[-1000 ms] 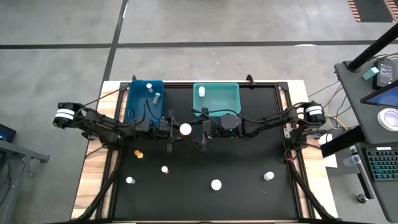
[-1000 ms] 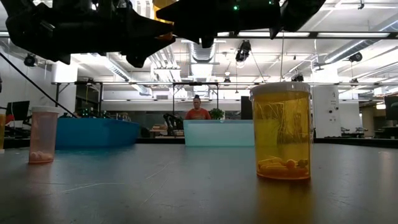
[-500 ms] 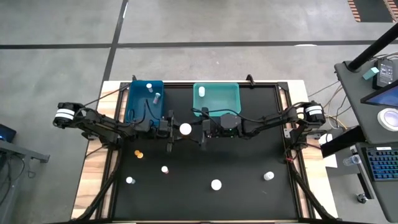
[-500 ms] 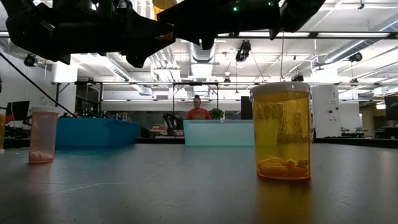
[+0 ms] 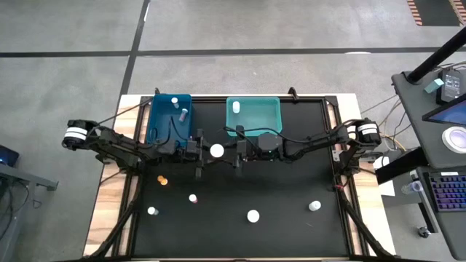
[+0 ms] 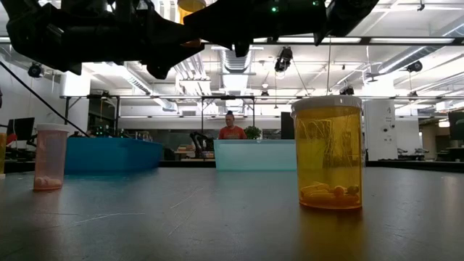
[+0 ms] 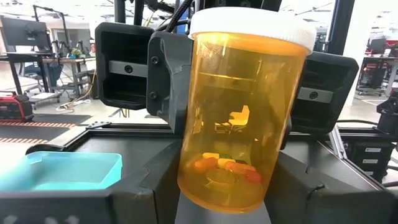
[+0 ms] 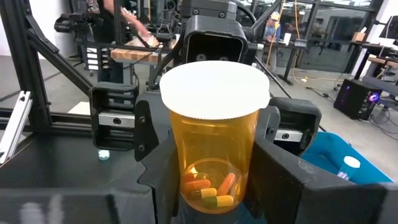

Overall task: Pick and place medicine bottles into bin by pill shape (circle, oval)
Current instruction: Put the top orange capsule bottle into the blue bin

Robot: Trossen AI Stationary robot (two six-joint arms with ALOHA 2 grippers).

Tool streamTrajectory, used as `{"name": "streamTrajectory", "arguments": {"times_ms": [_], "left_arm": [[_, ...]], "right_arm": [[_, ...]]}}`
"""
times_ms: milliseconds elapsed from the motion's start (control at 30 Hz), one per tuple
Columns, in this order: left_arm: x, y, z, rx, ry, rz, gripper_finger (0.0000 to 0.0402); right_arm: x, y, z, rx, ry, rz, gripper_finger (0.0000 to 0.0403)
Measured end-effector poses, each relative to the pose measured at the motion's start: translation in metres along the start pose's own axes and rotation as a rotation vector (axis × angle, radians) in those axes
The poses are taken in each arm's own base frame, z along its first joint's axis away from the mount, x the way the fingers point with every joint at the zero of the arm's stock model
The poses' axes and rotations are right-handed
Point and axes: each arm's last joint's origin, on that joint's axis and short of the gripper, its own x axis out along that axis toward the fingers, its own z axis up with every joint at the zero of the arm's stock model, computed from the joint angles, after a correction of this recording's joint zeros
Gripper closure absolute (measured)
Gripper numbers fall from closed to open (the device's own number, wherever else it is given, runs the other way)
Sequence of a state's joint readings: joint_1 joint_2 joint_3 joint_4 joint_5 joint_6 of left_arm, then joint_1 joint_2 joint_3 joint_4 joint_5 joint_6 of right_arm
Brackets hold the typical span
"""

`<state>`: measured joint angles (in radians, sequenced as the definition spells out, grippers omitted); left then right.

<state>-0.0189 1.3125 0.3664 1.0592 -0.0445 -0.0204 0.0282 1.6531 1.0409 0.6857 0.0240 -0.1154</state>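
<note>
Above the black table (image 5: 277,196), an upright amber plastic bottle with white cap (image 5: 217,151) sits between both claws, left claw (image 5: 199,151) clamped on it, right claw (image 5: 237,151) closing around it.

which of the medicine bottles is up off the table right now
The amber bottle with the white cap, held between the left claw and right claw above mid-table. The other bottles stand on the table or lie in the bins.
</note>
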Motion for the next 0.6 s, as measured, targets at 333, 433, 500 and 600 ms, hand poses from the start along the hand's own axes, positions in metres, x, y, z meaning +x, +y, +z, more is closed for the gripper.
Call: {"name": "streamTrajectory", "arguments": {"times_ms": [333,433,500,600], "left_arm": [[-0.001,0.001,-0.002,0.002,0.009,0.018,0.0147],[-0.003,0.001,-0.004,0.013,0.018,0.019,0.0124],[-0.004,0.001,-0.005,0.024,0.029,0.019,0.0117],[-0.005,0.001,-0.005,0.030,0.047,0.019,0.0114]], "right_arm": [[-0.004,-0.001,0.004,0.009,0.028,0.002,0.0232],[-0.009,-0.001,0.007,0.011,0.083,0.007,0.0232],[-0.015,-0.002,0.010,0.012,0.127,0.011,0.0232],[-0.024,-0.002,0.012,0.030,0.219,0.019,0.0232]]}}
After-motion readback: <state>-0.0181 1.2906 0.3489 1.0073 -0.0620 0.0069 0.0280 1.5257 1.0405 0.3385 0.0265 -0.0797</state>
